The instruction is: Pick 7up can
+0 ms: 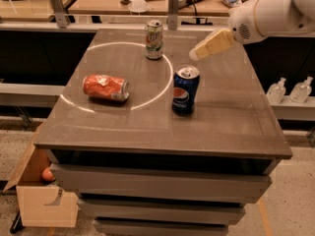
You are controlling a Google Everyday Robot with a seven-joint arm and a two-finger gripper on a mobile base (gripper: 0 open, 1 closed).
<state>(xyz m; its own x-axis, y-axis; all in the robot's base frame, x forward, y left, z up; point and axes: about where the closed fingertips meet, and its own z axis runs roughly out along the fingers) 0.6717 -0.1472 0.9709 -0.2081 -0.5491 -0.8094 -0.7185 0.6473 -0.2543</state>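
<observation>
So the 7up can (154,39) is found standing upright on the tabletop (231,117), behind the Pepsi can (185,90) and a bit to its left, well apart from it. It's probably been set upright with free space around it so a side grab can be made easily. The dented orange-red can (106,87) is laid on its side to the left of the Pepsi can, most likely just as a distractor.

The end effector (212,44) is held in the air behind the Pepsi can and slightly to its right, higher than that can's top, with its tip aimed over toward the 7up can. Nothing is seen being held or touched by it. How far open it is can't be told from this angle, since only one tan wedge shape is shown. Going by that, the 7up can hasn't been reached yet, and the Pepsi can has to be cleared on the way over.
</observation>
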